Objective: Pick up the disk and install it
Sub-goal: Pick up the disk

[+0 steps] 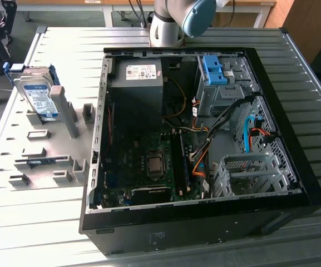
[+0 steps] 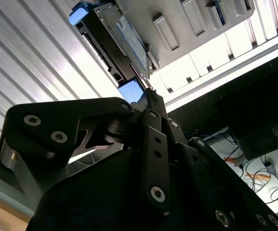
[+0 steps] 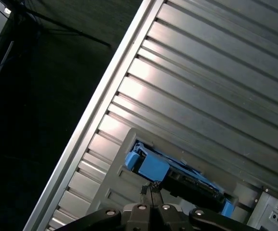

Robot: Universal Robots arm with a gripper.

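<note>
The disk [image 1: 38, 95] leans in the grey rack [image 1: 54, 147] at the exterior view's left. The gripper [image 3: 151, 188], pinched together and empty, points toward it.

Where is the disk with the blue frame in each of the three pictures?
Exterior view: the disk leans in the grey rack at the exterior view's left, beside the computer case.
Second wrist view: the disk stands just beyond the end effector.
First wrist view: the disk sits just beyond the end effector.
Shared landmark: the ribbed table.

Open black computer case [image 1: 177, 233], grey holder rack [image 1: 54, 147], ribbed metal table [image 1: 71, 44]
</note>
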